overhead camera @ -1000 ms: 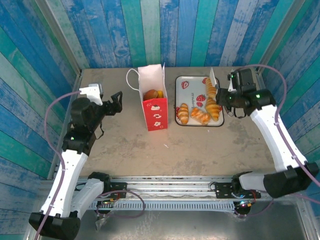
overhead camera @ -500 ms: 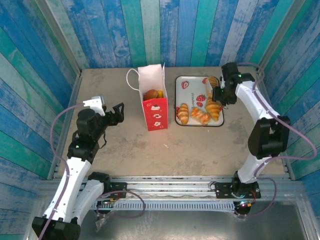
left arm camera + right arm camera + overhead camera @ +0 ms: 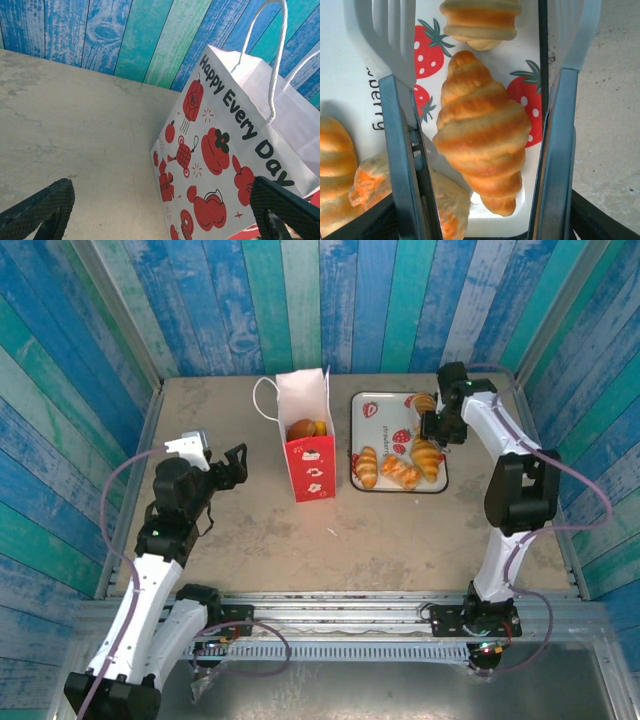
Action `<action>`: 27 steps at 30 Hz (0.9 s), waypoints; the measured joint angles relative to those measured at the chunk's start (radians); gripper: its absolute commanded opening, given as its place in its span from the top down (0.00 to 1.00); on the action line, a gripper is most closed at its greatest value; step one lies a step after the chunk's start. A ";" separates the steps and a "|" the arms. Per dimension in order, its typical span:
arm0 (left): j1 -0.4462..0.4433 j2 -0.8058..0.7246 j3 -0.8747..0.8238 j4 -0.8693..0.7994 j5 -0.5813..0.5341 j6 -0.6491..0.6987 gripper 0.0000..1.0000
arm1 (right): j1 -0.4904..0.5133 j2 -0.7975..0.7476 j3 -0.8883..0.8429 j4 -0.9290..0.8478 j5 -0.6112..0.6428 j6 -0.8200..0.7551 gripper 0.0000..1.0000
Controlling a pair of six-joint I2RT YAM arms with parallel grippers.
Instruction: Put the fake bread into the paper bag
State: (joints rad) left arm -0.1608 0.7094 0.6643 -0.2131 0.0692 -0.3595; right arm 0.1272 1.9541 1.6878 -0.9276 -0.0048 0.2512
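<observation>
Four pieces of fake bread (image 3: pixel 367 467) lie on the strawberry tray (image 3: pixel 375 405) right of the paper bag (image 3: pixel 312 458), with others (image 3: pixel 305 427) inside the bag. The right gripper (image 3: pixel 480 75), fingers spread, straddles one croissant (image 3: pixel 482 145). The left gripper (image 3: pixel 235 462) hangs open left of the bag.

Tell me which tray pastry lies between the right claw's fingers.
The big striped croissant by the tray's right edge; the other pastries lie outside the open right claw.

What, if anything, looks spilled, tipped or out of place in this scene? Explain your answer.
Nothing stands out. The paper bag stands upright on the table with some fake bread inside. The rest lies on the tray, and none has spilled onto the table.
</observation>
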 measured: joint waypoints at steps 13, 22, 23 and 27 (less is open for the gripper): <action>0.000 0.031 0.000 0.011 -0.020 0.012 0.06 | 0.000 0.085 0.035 0.000 -0.013 -0.002 0.40; 0.000 0.034 0.000 0.011 -0.027 0.018 0.06 | -0.001 0.104 0.035 0.000 -0.018 -0.005 0.49; 0.000 0.034 0.000 0.011 -0.027 0.018 0.06 | -0.002 0.104 0.034 0.000 -0.018 -0.005 0.52; 0.000 0.032 0.000 0.010 -0.026 0.018 0.06 | -0.005 0.104 0.033 0.004 -0.018 -0.006 0.64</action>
State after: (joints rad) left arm -0.1608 0.7414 0.6643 -0.2031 0.0429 -0.3412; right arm 0.1226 2.0579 1.7206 -0.9234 -0.0231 0.2455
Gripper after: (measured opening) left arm 0.943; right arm 0.412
